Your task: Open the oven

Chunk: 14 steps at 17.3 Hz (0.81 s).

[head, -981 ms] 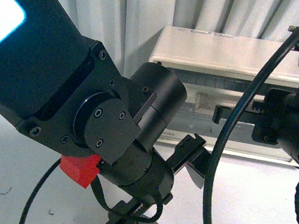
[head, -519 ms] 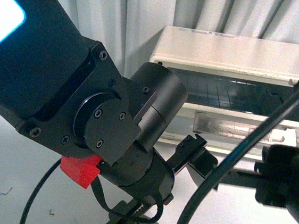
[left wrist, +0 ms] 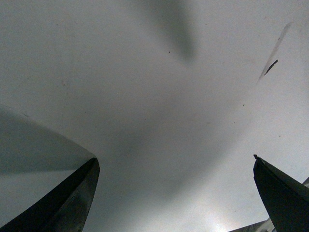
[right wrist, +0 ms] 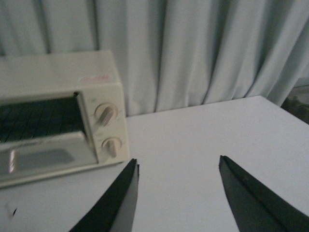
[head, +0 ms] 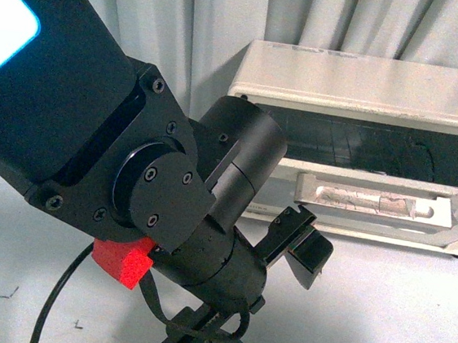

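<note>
The cream-white oven (head: 361, 83) stands at the back right of the white table. Its glass door (head: 373, 205) hangs tilted down and outward, and the dark cavity (head: 355, 144) with its wire rack shows above it. In the right wrist view the oven (right wrist: 58, 77) lies off to one side, with two round knobs (right wrist: 106, 113) on its front. My right gripper (right wrist: 178, 160) is open over bare table, well apart from the oven and holding nothing. My left gripper (left wrist: 175, 162) is open above the table surface, also holding nothing. The left arm (head: 132, 161) fills the left of the front view.
A pale curtain (head: 212, 22) hangs behind the oven. A red block (head: 125, 261) and a black cable (head: 55, 301) sit on the left arm. White table (right wrist: 203, 130) stretches beside the oven toward its far edge (right wrist: 285, 108).
The oven door has swung from shut to hanging open. My right arm, which was at the door handle, has let go and drawn back out of the front view.
</note>
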{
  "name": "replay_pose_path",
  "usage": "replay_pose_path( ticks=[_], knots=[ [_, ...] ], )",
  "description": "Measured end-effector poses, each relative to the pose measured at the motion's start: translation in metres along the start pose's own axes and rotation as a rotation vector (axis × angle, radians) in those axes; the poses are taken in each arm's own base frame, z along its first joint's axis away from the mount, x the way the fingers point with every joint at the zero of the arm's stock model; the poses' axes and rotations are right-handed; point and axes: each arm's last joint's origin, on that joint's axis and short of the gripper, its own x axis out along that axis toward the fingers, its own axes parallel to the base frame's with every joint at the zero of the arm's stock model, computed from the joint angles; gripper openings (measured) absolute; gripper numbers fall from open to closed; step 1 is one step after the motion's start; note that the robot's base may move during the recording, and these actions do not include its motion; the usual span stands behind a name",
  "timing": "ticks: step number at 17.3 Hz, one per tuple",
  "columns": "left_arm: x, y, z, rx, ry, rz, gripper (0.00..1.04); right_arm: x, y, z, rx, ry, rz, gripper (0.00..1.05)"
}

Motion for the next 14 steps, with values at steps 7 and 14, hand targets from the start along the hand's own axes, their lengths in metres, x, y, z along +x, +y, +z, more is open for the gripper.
replay_pose_path(
  ticks=[7,14],
  knots=[
    [0.0,0.0,0.0,0.001,0.0,-0.001,0.98,-0.001,-0.005,-0.005,0.016,-0.059,0.334,0.54],
    [0.0,0.0,0.0,0.0,0.002,-0.001,0.98,-0.007,0.012,-0.006,0.01,-0.058,0.356,0.02]
  ],
)
